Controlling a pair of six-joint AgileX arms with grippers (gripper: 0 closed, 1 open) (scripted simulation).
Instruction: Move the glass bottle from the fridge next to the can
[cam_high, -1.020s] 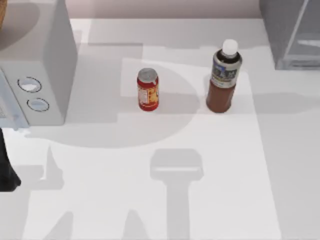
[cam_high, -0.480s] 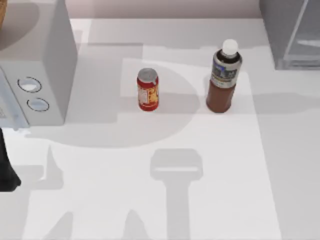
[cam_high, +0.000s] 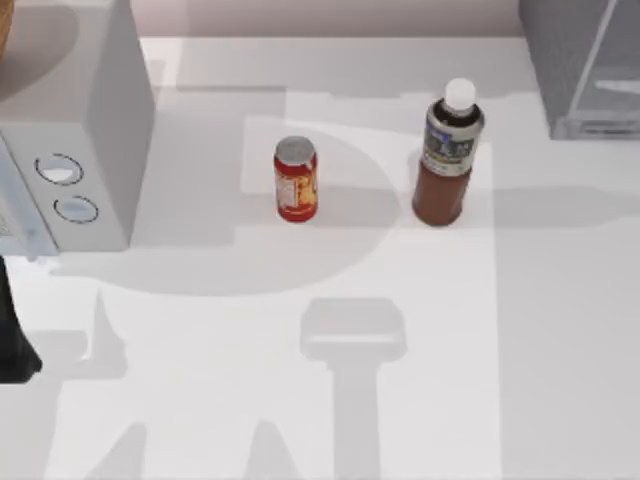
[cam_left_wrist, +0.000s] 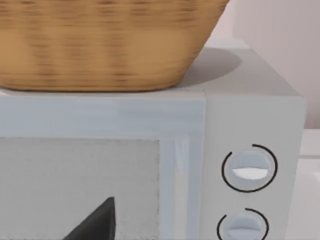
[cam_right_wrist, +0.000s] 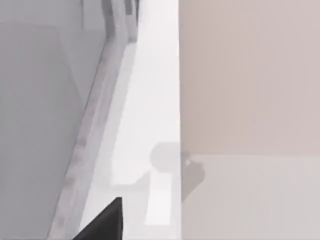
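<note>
— Bottle condition? 
— Glass bottle (cam_high: 447, 155): upright on the table (cam_high: 300, 380), brown lower body, dark blue-grey label band, small white cap. Outside the fridge (cam_high: 585, 65), right of the can (cam_high: 296, 179), a gap between. 
— Can? 
— Red, yellow patch, silver top; shorter. 
— Grippers? 
— Left arm (cam_high: 12, 340) parked at table's left edge, facing the white two-dial box (cam_left_wrist: 250, 170) topped by a basket (cam_left_wrist: 105, 42). Finger state: cannot tell, either arm.

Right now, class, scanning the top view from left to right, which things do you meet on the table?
White box with two dials → can → glass bottle → fridge.
</note>
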